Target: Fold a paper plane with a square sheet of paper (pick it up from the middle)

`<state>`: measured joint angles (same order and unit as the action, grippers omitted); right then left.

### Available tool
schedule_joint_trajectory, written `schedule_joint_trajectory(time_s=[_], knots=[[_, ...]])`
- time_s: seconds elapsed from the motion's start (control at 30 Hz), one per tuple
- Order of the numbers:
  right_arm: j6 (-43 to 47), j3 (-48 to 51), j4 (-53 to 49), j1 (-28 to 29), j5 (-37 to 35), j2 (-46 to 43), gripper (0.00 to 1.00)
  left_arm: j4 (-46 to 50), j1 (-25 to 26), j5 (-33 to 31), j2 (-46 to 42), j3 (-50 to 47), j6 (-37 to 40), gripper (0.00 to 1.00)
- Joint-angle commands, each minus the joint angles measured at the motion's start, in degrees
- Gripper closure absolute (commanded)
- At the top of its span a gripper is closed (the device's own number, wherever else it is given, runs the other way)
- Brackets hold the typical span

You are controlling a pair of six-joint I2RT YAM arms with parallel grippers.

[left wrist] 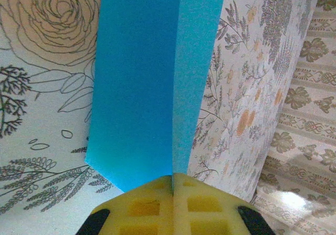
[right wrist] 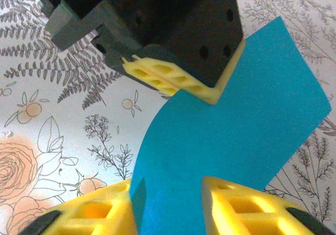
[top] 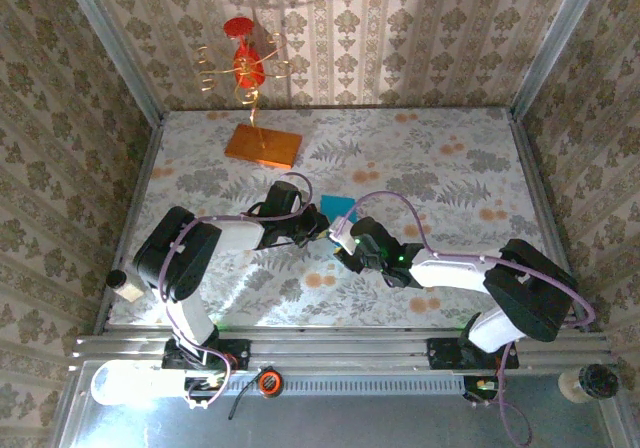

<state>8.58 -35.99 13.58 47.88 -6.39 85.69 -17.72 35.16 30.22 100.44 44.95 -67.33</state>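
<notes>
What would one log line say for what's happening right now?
left gripper: shut on square sheet of paper | right gripper: open, astride sheet edge | sheet: bent

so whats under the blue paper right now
The floral table cover shows all around the blue paper, pinched in the left gripper, with the open right gripper straddling its edge. The patch directly beneath is hidden.
</notes>
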Motion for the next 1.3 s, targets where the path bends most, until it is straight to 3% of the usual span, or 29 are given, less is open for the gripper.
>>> schedule_joint_trajectory(time_s=[0.0, 0.17, 0.27, 0.37, 0.5, 0.67, 0.83, 1.27], knots=[[-0.84, -0.66, 0.44, -0.21, 2.43, 0.63, 0.72, -1.14, -0.13, 0.68, -0.55, -0.56, -0.58, 1.0], [-1.76, -1.19, -1.08, -0.83, 6.86, 0.14, 0.88, 0.38, -1.68, 0.3, -2.72, -1.28, 0.36, 0.91], [-3.07, -2.19, -4.31, -1.61, 9.12, -0.5, 0.95, 2.83, -3.51, -0.57, -5.54, -2.36, 2.06, 0.8], [-4.47, -2.63, -7.39, -2.6, 11.12, -1.29, 0.96, 6.19, -5.34, -1.51, -8.62, -2.59, 4.67, 0.69], [-6.6, -4.06, -13.35, -4.1, 15.32, -1.99, 0.96, 10.08, -5.5, -1.88, -10.69, -0.03, 8.91, 0.64], [-9.46, -4.44, -16.47, -5.33, 21.16, -2.18, 0.96, 13.55, -2.49, -0.96, -6.73, 5.55, 13.19, 0.64], [-12.4, -4.35, -16.44, -6.24, 26.34, -1.6, 0.96, 16.89, 0.67, -0.63, 1.25, 12.23, 16.26, 0.73], [-16.79, -5.05, -16.57, -8.56, 28.98, 0.72, 0.97, 19.72, 2.2, 0.86, 11.73, 17.28, 18.87, 0.89]])
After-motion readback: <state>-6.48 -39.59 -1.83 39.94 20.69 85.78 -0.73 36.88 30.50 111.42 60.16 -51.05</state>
